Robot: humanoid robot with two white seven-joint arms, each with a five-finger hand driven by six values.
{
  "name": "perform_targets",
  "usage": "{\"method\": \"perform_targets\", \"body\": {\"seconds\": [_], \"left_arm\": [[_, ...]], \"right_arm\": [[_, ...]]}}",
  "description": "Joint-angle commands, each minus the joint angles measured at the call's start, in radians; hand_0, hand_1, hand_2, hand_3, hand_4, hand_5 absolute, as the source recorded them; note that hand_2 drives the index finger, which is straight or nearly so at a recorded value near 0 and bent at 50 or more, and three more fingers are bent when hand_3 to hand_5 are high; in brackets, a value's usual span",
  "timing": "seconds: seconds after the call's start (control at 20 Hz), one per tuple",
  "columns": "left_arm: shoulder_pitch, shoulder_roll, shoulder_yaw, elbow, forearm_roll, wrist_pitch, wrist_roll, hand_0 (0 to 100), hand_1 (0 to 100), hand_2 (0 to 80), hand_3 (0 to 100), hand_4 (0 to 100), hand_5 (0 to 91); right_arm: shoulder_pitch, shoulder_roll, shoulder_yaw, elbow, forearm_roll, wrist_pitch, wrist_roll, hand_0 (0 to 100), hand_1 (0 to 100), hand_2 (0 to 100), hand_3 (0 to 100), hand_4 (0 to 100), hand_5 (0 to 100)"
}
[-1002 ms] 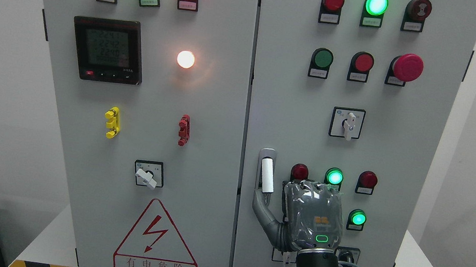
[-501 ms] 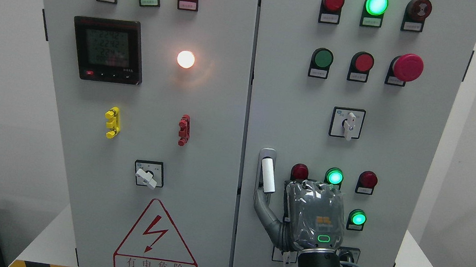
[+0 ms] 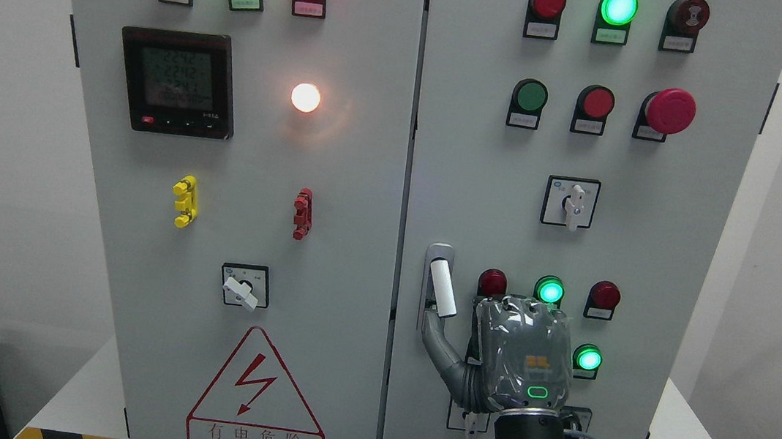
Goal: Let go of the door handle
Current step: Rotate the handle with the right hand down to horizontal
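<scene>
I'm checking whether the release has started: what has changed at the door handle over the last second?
The right hand has drifted slightly right, and the white door handle has tilted a little further, its lower end swinging right. The thumb still reaches up to the handle's lower end. Cabinet doors, lamps and switches look unchanged.

Warning sign (image 3: 259, 394) on cabinet door reads "有电危险".

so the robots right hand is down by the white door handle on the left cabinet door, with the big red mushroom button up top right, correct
Not quite. The head view shows the white door handle on the right cabinet door, just right of the centre seam, not on the left one. The rest holds: the right hand is down beside it, and the big red mushroom button sits at upper right.
</scene>
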State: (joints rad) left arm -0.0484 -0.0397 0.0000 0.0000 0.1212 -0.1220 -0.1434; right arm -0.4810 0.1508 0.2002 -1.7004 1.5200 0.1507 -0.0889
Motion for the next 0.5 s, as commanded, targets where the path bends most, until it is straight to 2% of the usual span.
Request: {"method": "perform_targets", "body": {"seconds": [0.0,0.45], "left_arm": [[0.001,0.000,0.011,0.017,0.000,0.001,0.001,12,39,0.0,0,0,0.0],[0.001,0.000,0.011,0.017,0.000,0.001,0.001,12,39,0.0,0,0,0.0]], "right_arm": [[-0.001,-0.002,-0.010,-0.001,0.000,0.000,0.000,41,9,92,100,95,96],[-0.001,-0.002,-0.013,-0.001,0.002,0.000,0.000,41,10,91,100,95,96]]}}
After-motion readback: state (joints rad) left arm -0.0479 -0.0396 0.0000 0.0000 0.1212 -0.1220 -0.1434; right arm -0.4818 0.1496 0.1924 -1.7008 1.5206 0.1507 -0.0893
